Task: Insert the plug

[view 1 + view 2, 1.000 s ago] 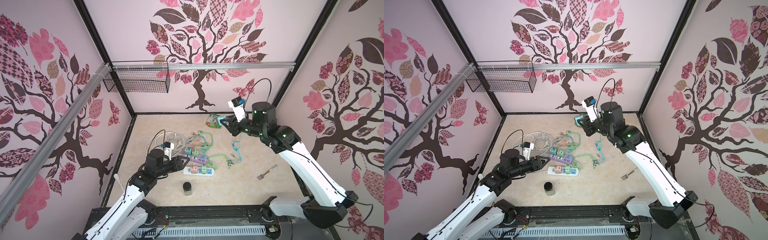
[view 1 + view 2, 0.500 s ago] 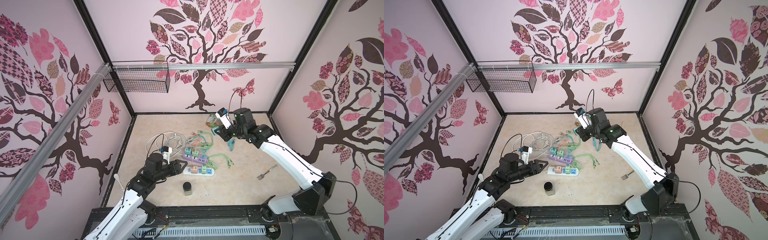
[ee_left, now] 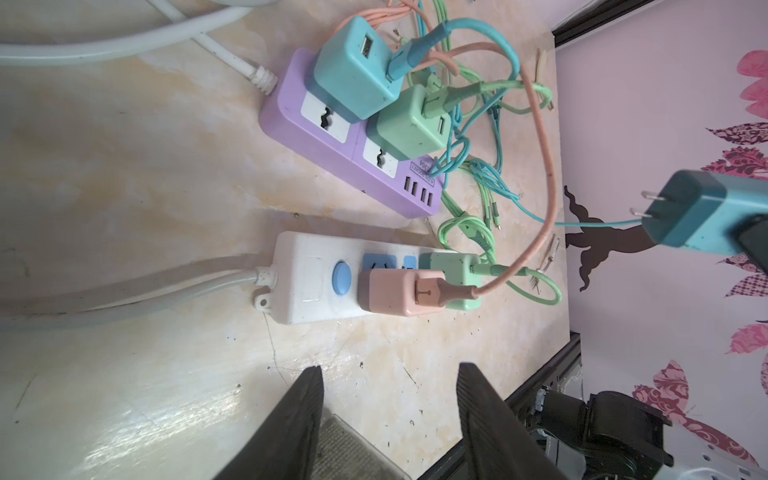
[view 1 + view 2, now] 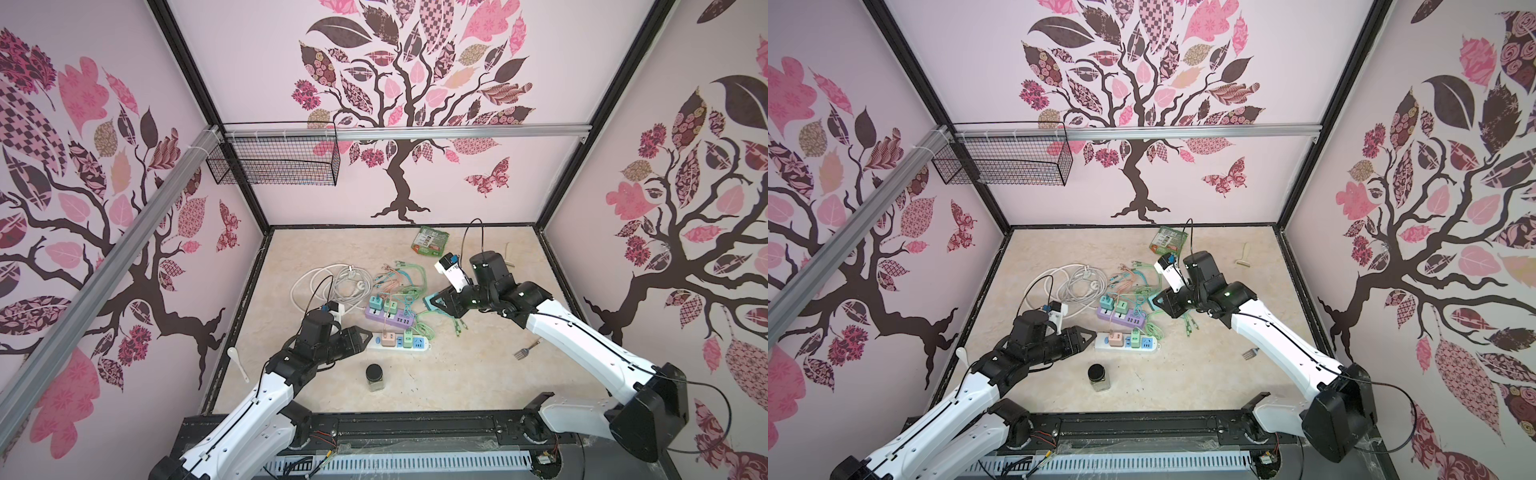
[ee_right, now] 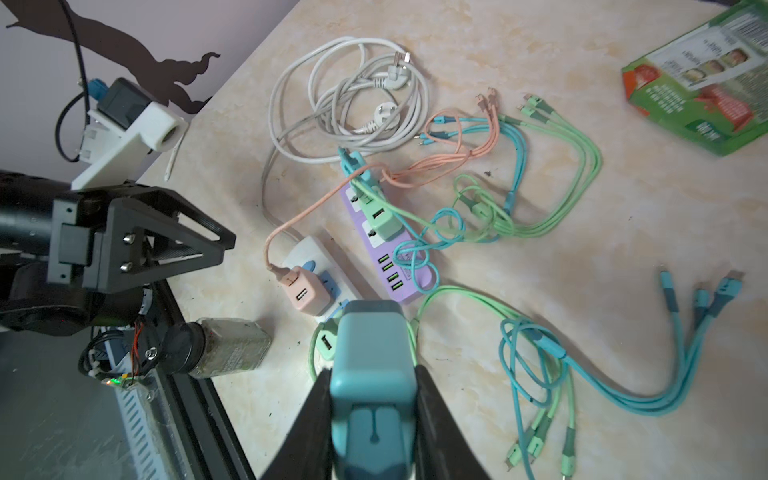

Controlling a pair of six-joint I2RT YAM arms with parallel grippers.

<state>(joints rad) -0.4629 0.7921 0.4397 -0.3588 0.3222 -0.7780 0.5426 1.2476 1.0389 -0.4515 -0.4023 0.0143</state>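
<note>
Two power strips lie near the middle of the desk (image 4: pixel 478 374): a purple strip (image 4: pixel 390 319) and, nearer the front edge, a white strip (image 4: pixel 401 343). In both top views the right hand (image 4: pixel 430 301) hangs above the loose cables just right of the purple strip, but what it carries is hard to make out there.

The right wrist view gives the grip plainly. Both fingers (image 5: pixel 320 399) press flat on the sides of a teal plug (image 5: pixel 374 353), and a connector (image 5: pixel 374 436) sits in the plug's back end.

Only the left wrist view shows the plug's two metal prongs (image 3: pixel 646 203), which are bare and in the air, clear of every socket. That view also shows a pink charger (image 3: pixel 395 291) and a green charger (image 3: pixel 451 270) seated in the white strip.

The left hand (image 3: pixel 388 374) holds nothing, and its jaws stand roughly half apart over bare desk. The top views place it just beside the white strip's switch end. A jar (image 4: pixel 375 377) stands nearer the front edge.
</note>
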